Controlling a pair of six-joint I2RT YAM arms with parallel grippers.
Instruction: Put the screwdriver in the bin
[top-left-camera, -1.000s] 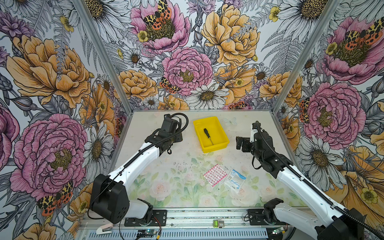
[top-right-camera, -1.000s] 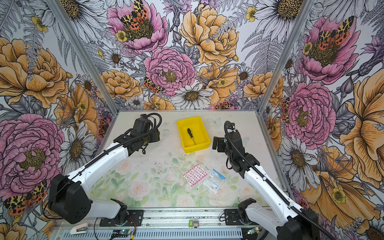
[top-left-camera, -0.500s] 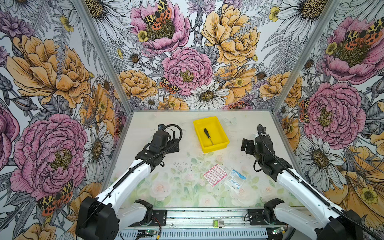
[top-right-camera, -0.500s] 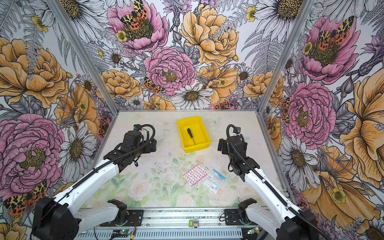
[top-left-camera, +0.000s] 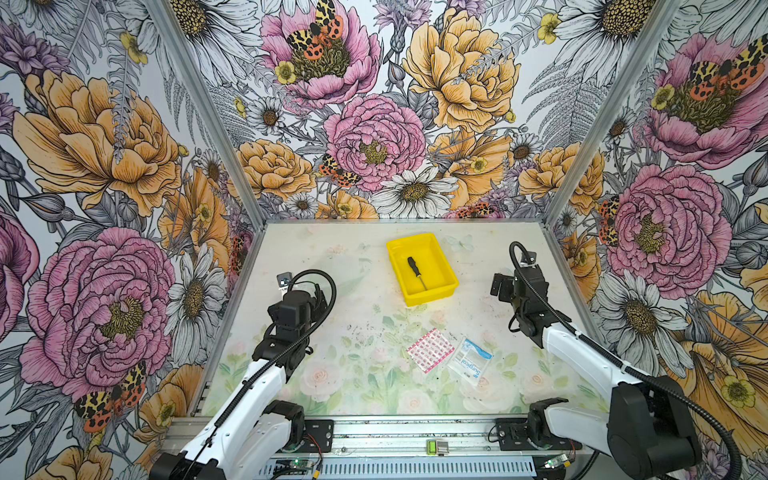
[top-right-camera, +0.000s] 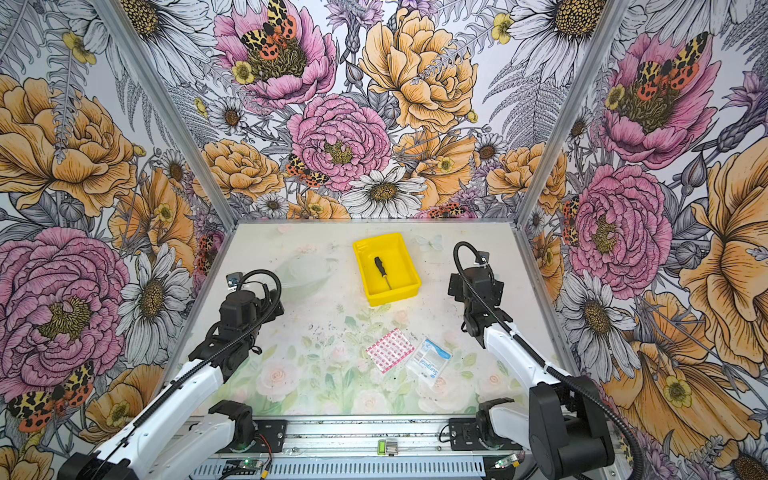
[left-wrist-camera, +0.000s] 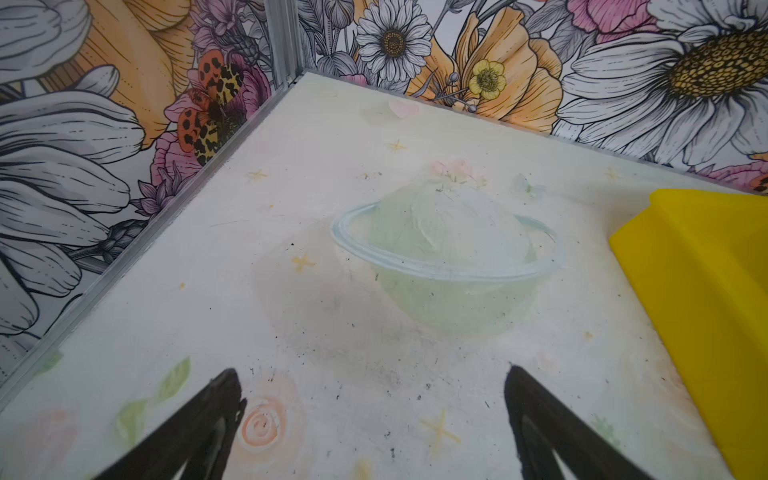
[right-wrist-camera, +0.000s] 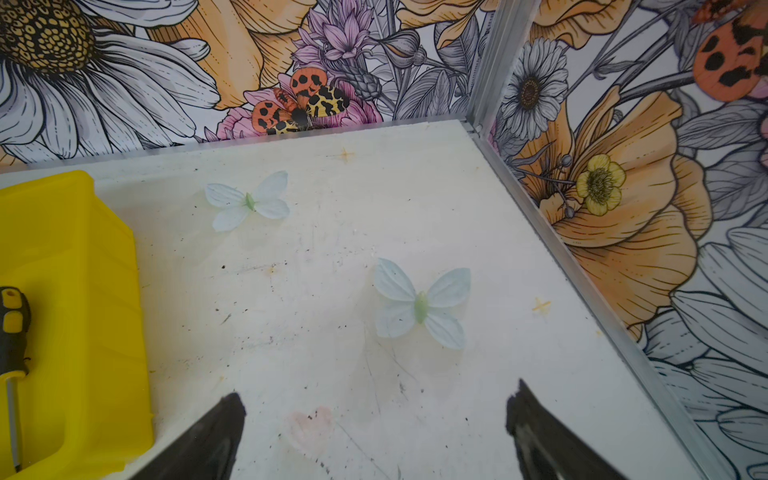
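Yellow moulded plastic, glossy: looking at the bin (top-left-camera: 429, 296), sitting upper centre on the desk (top-left-camera: 353, 286) in both top views, shallow and rectangular, with a rolled rim and rounded corners. Finding the screwdriver (top-left-camera: 417, 272) lying flat on the bin floor, slanted, black handle toward the top of the frame, thin silver shaft pointing down toward the near wall. Catching it also at the left edge of the right wrist view, the handle rubbery-looking with yellow inlays.

Judging the placing step as done and the release as finished. Seeing the left jaws spread wide in the left wrist view, gripping nothing, hanging over bare desk at centre left of the top views, well apart from the bin. Seeing the right jaws standing wide and empty in the right wrist view, hovering at centre right of the top views, near the bin's side but not touching.

Expecting the next move to call for little: drawing the arms back toward the lower edge of the frame, keeping clear of the rim so as not to nudge the light tray.

Noting two flat packets at lower centre, a pink packet (top-left-camera: 430, 350) with a fine pattern and a clear packet (top-left-camera: 471, 361), crinkly, blue-printed, just beside each other, well apart from the bin. Noting the desk as matte, pale, floral-printed, scuffed with dark specks.
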